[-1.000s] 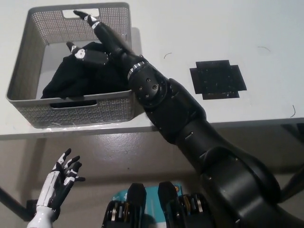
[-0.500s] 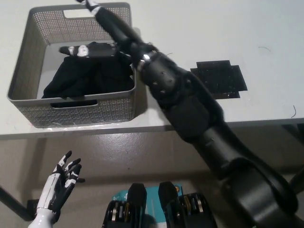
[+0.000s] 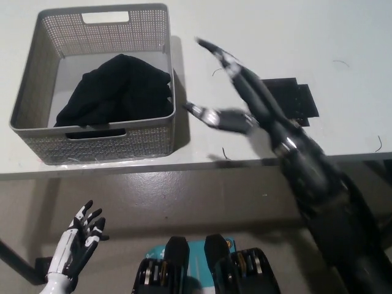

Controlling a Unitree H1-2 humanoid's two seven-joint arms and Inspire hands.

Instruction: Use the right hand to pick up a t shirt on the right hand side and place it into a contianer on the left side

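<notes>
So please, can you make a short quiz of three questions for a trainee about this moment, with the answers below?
1. True or false: the black t-shirt lies inside the grey basket.
2. Is the right hand holding anything? A) the t-shirt B) nothing, fingers apart C) the black square pad.
3. Fill in: the left hand rests low at the picture's lower left, below the ____ edge.

Key: 1 true. 2 B; the hand is over the white table, right of the basket, near the black square pad. 3 table.
</notes>
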